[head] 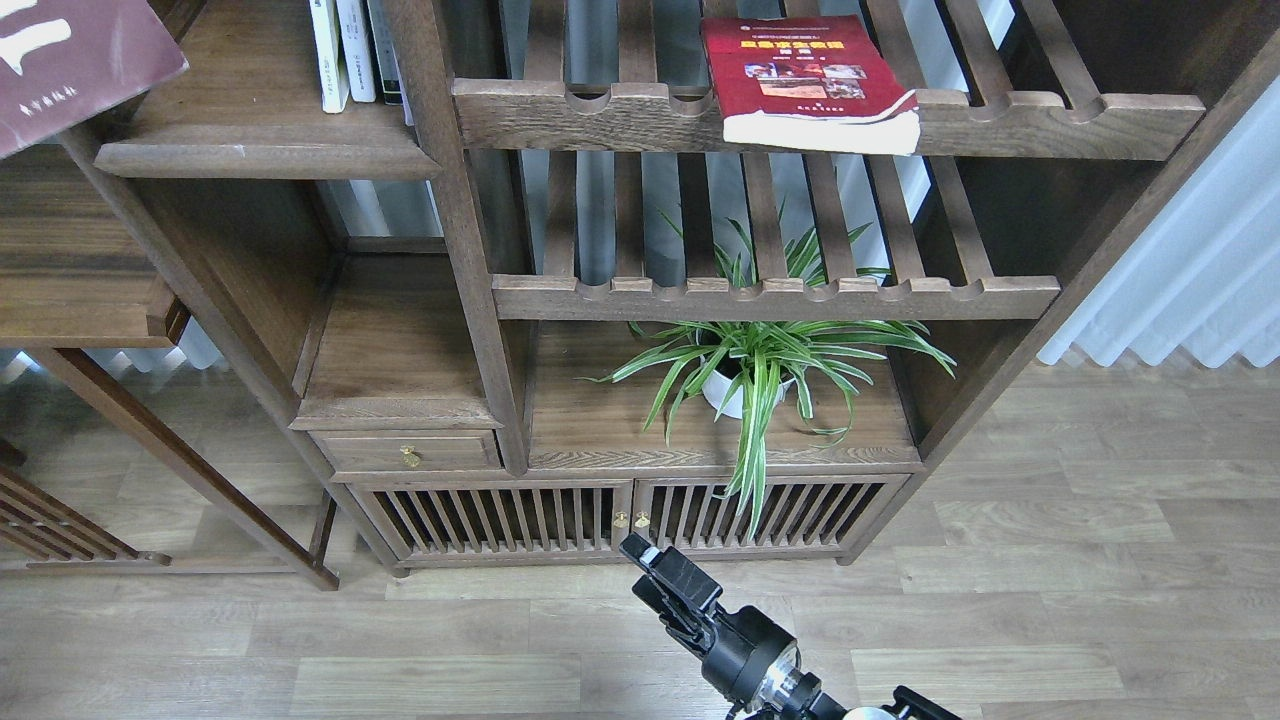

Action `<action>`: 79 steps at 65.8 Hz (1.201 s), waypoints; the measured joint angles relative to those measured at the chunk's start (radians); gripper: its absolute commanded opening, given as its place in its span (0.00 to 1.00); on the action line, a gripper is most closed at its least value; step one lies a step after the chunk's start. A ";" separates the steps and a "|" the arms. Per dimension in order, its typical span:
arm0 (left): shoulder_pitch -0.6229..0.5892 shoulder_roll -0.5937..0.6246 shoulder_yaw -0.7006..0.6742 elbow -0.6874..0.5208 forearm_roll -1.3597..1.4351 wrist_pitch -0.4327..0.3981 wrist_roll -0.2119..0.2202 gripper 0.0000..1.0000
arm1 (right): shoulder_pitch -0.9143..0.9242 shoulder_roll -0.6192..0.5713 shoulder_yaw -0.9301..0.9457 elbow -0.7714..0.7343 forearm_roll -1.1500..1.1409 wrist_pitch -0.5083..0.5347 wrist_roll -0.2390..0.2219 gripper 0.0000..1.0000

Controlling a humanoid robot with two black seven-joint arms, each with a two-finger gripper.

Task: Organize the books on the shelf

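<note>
The job is only partly done, I think. A few white and dark books stand up straight at the back right of the solid brown shelf, next to the wooden post. That is where books should go.

The red book is not there yet. It lies flat on the top slatted rack, and its near end sticks out over the rack's front rail. It has a yellow title and small photos on the cover.

The maroon book with big white letters is at the top left corner of the view, tilted. It seems to sit above the left end of the shelf, but I cannot tell what holds it up. I see no yellow-green book.

My right gripper is low down, in front of the cabinet doors, far from both books. It holds nothing, but it looks dark and end-on, so I cannot tell how its fingers stand. My left gripper is out of sight.

A potted plant sits on the cabinet top, under the racks.

So the red book still needs moving to the shelf.
</note>
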 measured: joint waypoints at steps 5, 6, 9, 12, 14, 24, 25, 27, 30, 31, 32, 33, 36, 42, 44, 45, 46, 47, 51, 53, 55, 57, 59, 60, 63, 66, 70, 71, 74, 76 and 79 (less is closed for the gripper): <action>-0.042 -0.030 0.001 0.006 0.054 0.000 0.003 0.05 | -0.001 0.000 0.000 0.001 0.000 0.000 0.000 0.99; -0.054 -0.043 0.001 0.007 0.070 0.000 0.004 0.05 | -0.001 0.000 0.000 0.001 0.000 0.000 0.000 0.99; -0.085 -0.080 0.001 0.008 0.115 0.000 0.006 0.05 | -0.001 0.000 0.000 0.003 -0.001 0.000 0.000 0.99; -0.114 -0.112 0.001 0.015 0.155 0.000 0.008 0.05 | -0.001 0.000 0.000 0.004 -0.001 0.000 0.000 0.99; -0.131 -0.127 0.001 0.022 0.174 0.000 0.011 0.05 | -0.001 0.000 0.000 0.006 -0.001 0.000 0.000 0.99; -0.222 -0.213 0.002 0.085 0.295 0.000 0.029 0.05 | -0.005 0.000 0.000 0.011 -0.002 0.000 0.000 0.99; -0.229 -0.226 0.002 0.093 0.309 0.000 0.030 0.05 | -0.005 0.000 0.000 0.011 -0.002 0.000 0.000 0.99; -0.240 -0.246 0.002 0.107 0.336 0.000 0.031 0.05 | -0.005 0.000 0.001 0.012 -0.002 0.000 0.000 0.99; -0.261 -0.278 0.001 0.129 0.381 0.000 0.031 0.05 | -0.005 0.000 0.001 0.012 -0.002 0.000 0.000 0.99; -0.267 -0.287 0.000 0.136 0.395 0.000 0.032 0.05 | -0.005 0.000 0.001 0.012 -0.002 0.000 0.000 0.99; -0.273 -0.295 -0.001 0.143 0.408 0.000 0.032 0.05 | -0.005 0.000 0.002 0.012 -0.001 0.000 0.000 0.99; -0.280 -0.302 -0.003 0.149 0.420 0.000 0.032 0.05 | -0.005 0.000 0.002 0.012 -0.001 0.000 0.000 0.99; -0.297 -0.319 -0.008 0.165 0.450 0.000 0.032 0.05 | -0.005 0.000 0.002 0.012 -0.001 0.000 0.001 0.99; -0.315 -0.353 -0.010 0.192 0.500 0.000 0.032 0.04 | -0.006 0.000 0.003 0.012 0.000 0.000 0.001 0.99; -0.320 -0.368 -0.012 0.202 0.520 0.000 0.032 0.04 | -0.007 0.000 0.003 0.012 0.000 0.000 0.001 0.99; -0.321 -0.372 -0.013 0.205 0.526 0.000 0.031 0.04 | -0.007 0.000 0.003 0.012 0.000 0.000 0.001 0.99; -0.323 -0.378 -0.015 0.209 0.535 0.000 0.031 0.04 | -0.007 0.000 0.002 0.012 0.000 0.000 0.001 0.99; -0.326 -0.385 -0.018 0.216 0.547 0.000 0.030 0.04 | -0.007 0.000 0.002 0.013 0.000 0.000 0.001 0.99; -0.336 -0.415 -0.035 0.242 0.605 0.000 0.025 0.04 | -0.007 0.000 0.002 0.013 0.000 0.000 0.001 0.99; -0.338 -0.432 -0.045 0.253 0.628 0.000 0.023 0.04 | -0.007 0.000 0.002 0.014 0.000 0.000 0.002 0.99; -0.339 -0.451 -0.056 0.265 0.648 0.000 0.022 0.04 | -0.007 0.000 0.002 0.015 0.000 0.000 0.002 0.99; -0.341 -0.473 -0.069 0.279 0.666 0.000 0.021 0.04 | -0.006 0.000 0.002 0.016 0.000 0.000 0.001 0.99; -0.342 -0.494 -0.081 0.293 0.682 0.000 0.020 0.04 | -0.006 0.000 0.001 0.016 0.000 0.000 0.001 0.99; -0.342 -0.505 -0.088 0.300 0.691 0.000 0.020 0.04 | -0.007 0.000 0.001 0.016 0.000 0.000 0.001 0.99; -0.346 -0.533 -0.103 0.318 0.716 0.000 0.020 0.04 | -0.007 0.000 0.001 0.017 0.000 0.000 0.001 0.99; -0.352 -0.560 -0.116 0.336 0.740 0.000 0.020 0.04 | -0.008 0.000 0.001 0.018 0.000 0.000 0.002 0.99; -0.363 -0.596 -0.127 0.364 0.767 0.000 0.017 0.04 | -0.010 0.000 0.002 0.019 0.001 0.000 0.002 0.99; -0.366 -0.606 -0.130 0.373 0.773 0.000 0.017 0.04 | -0.010 0.000 0.002 0.019 0.001 0.000 0.002 0.99; -0.376 -0.637 -0.134 0.399 0.783 0.000 0.016 0.04 | -0.011 0.000 0.002 0.020 0.001 0.000 0.001 0.99; -0.385 -0.659 -0.137 0.419 0.788 0.000 0.015 0.03 | -0.011 0.000 0.002 0.020 0.001 0.000 0.002 0.99; -0.399 -0.687 -0.140 0.444 0.793 0.000 0.015 0.03 | -0.011 0.000 0.003 0.021 0.001 0.000 0.002 0.99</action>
